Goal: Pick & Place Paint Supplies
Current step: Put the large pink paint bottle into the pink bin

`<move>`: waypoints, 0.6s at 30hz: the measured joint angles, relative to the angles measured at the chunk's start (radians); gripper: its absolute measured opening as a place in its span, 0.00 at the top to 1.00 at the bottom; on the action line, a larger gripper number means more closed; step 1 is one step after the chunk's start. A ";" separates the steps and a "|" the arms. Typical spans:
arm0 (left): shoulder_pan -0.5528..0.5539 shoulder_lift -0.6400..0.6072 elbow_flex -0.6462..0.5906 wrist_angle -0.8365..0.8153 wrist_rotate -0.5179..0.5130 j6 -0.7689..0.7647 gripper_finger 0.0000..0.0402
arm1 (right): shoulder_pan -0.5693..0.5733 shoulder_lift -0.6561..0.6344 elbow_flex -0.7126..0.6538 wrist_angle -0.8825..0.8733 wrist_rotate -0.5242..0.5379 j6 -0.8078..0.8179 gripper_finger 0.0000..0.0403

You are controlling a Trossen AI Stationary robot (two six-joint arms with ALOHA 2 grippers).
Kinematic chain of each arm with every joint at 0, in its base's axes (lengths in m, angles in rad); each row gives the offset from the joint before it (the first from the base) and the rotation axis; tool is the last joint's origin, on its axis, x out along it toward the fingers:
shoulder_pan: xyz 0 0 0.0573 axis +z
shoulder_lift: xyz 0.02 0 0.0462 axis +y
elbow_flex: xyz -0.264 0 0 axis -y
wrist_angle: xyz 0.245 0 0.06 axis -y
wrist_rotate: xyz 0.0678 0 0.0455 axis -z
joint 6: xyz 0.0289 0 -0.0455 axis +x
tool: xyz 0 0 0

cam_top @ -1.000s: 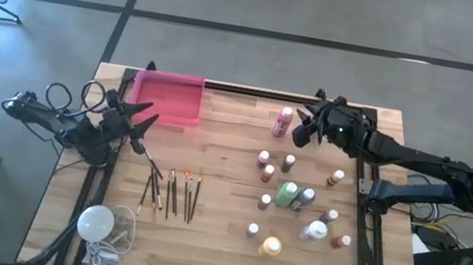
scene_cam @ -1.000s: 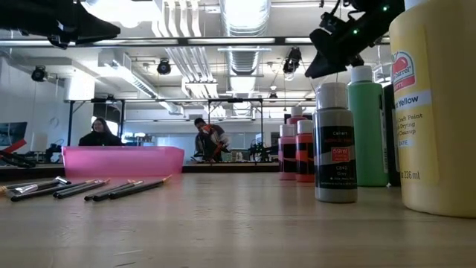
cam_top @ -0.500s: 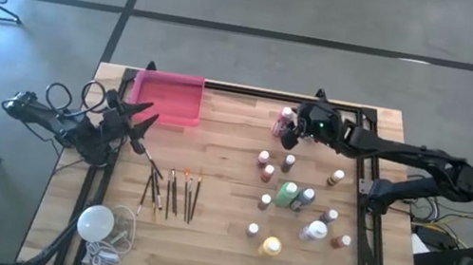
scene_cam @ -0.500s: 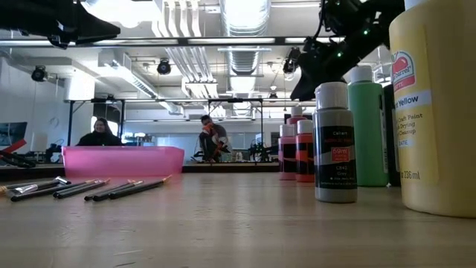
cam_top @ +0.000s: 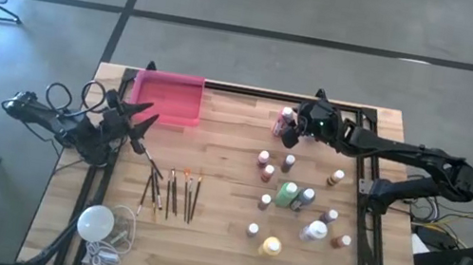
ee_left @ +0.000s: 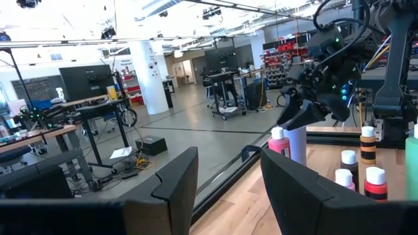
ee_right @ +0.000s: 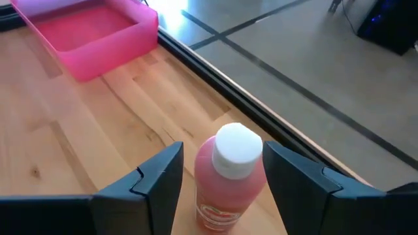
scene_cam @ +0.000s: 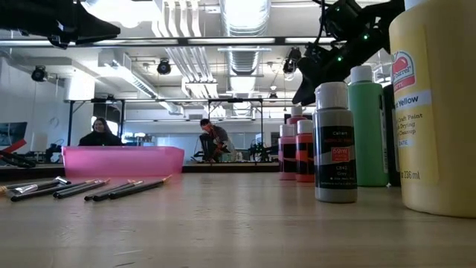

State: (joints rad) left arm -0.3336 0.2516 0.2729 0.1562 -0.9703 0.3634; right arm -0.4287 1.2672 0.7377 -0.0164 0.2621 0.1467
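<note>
16 paint bottles (cam_top: 288,194), 8 paintbrushes (cam_top: 170,193)

Low view: large yellow paint bottle (scene_cam: 435,112) has a label reading "Yellow", "Craft Paint", and "236 mL" near its base. The dark bottle (scene_cam: 335,145) beside it carries a red patch reading "59ml"; remaining print too small to read.

At the right edge of the low view, a large yellow bottle (scene_cam: 435,112) is cut off, its cap out of frame. From above, the tiny bottles' (cam_top: 337,178) labels are too small to read. In the right wrist view, the pink bottle's (ee_right: 228,176) base falls below the frame.
</note>
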 joint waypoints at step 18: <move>0.000 0.000 0.000 0.000 0.000 0.000 0.57 | -0.039 0.000 -0.052 0.060 -0.001 0.030 0.41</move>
State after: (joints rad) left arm -0.3336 0.2516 0.2729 0.1561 -0.9702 0.3634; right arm -0.4680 1.2675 0.6853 0.0437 0.2607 0.1772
